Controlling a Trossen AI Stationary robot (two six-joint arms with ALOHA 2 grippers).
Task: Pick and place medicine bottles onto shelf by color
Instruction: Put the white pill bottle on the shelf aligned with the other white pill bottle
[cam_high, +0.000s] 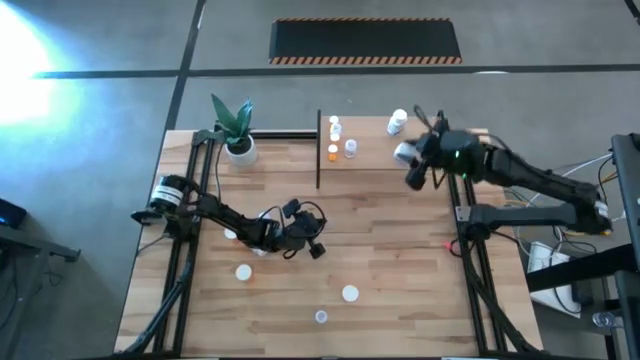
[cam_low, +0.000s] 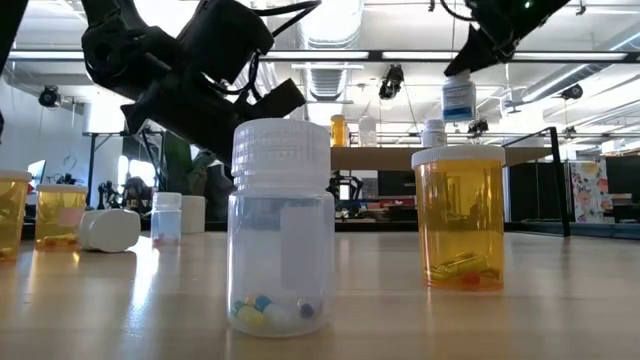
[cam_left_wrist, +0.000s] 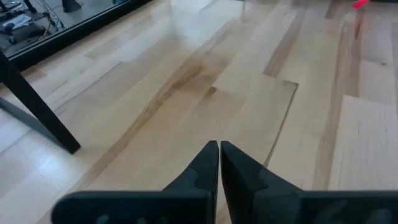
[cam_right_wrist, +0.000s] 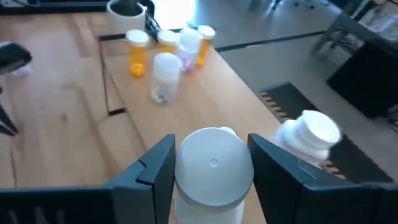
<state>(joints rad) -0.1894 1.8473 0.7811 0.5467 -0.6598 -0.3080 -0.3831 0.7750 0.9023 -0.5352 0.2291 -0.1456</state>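
My right gripper (cam_high: 412, 166) is shut on a white bottle (cam_high: 404, 152) above the right part of the shelf (cam_high: 375, 135); the low view shows the bottle (cam_low: 460, 100) well above the board. On the shelf stand orange bottles (cam_right_wrist: 138, 53) and a clear one (cam_right_wrist: 165, 78), and a white bottle (cam_right_wrist: 311, 137) stands upright. My left gripper (cam_high: 316, 246) is shut and empty low over the table's middle (cam_left_wrist: 219, 146). Loose bottles stand on the table: a clear one (cam_low: 280, 230), an orange one (cam_low: 460, 215), and white-capped ones (cam_high: 243, 271) (cam_high: 350, 293). My right gripper pinches the white bottle between its two fingers (cam_right_wrist: 155, 171), at the upper part next to the cap (cam_right_wrist: 213, 163). The fingers come from above, slanting down. The bottle hangs upright below them, lifted clear of the shelf.
A white plant pot (cam_high: 240, 150) stands at the table's far left. Thin black posts (cam_high: 319, 150) frame the shelf's left side. Two orange bottles (cam_low: 40, 215), a lying white one (cam_low: 110, 230) and a small clear one (cam_low: 167, 217) sit at the left in the low view.
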